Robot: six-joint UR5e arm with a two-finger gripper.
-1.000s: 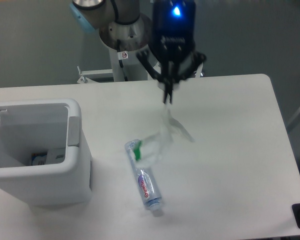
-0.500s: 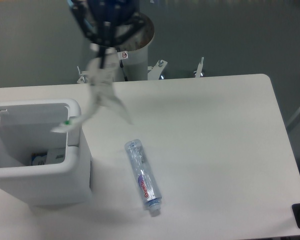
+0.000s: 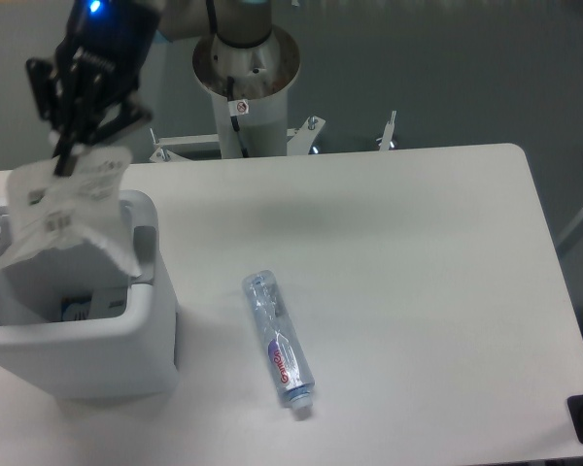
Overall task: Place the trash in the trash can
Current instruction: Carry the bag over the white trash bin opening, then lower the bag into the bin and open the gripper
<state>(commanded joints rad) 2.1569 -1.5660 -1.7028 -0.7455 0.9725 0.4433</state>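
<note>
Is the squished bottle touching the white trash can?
Apart. The fixed camera shows the bottle lying on the table to the right of the trash can, with a strip of bare tabletop between them.

The crumpled clear plastic wrapper (image 3: 63, 209) was smeared by motion blur, its green strip indiscernible. At nine o'clock the white boxy plastic trash can (image 3: 141, 330) ran off the frame's left edge. The black two-finger gripper (image 3: 68, 155) was blurred, its fingertips indistinct against the wrapper.

Crushed clear plastic bottle (image 3: 280, 343): red-purple label, lettering illegible. Round red-ringed sticker (image 3: 240, 107) on grey robot pedestal (image 3: 245, 87): unreadable.
</note>
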